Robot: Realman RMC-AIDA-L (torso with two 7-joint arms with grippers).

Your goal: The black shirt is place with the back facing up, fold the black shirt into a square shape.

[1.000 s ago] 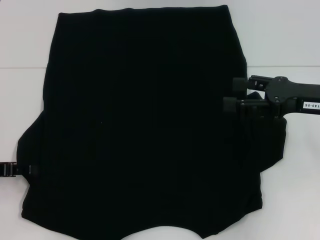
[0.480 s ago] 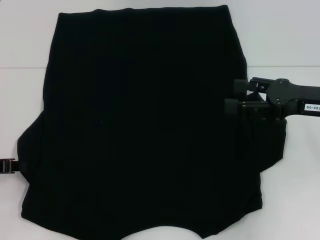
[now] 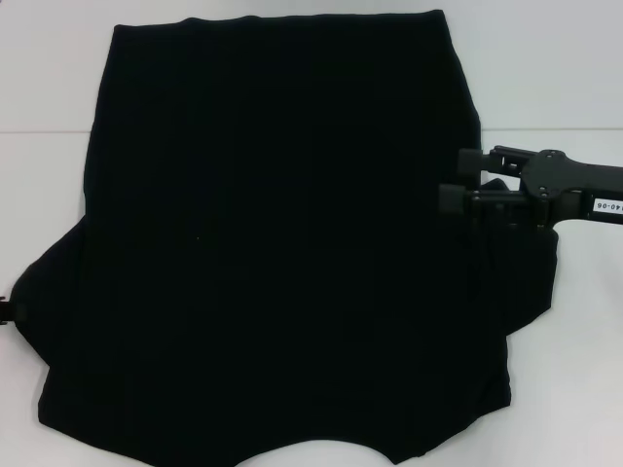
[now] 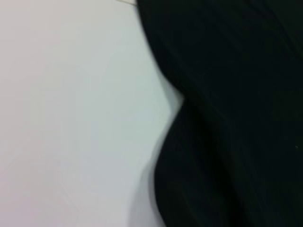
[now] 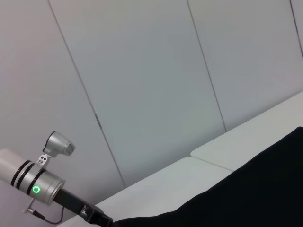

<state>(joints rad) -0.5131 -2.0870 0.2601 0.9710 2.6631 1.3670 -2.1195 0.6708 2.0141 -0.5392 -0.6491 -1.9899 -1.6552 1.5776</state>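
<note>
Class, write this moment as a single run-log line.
black shirt: spread flat, unfolded | right gripper: open, high above shirt's right edge | left gripper: at left sleeve edge | table: white

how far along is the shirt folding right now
Early. Done: the black shirt lies spread on the white table, no print showing. In hand: the right gripper is open, high above the shirt's right sleeve, and the left gripper barely shows at the left sleeve, where the cloth looks bunched. Left: no fold is visible yet, so both sides and the length remain.
</note>
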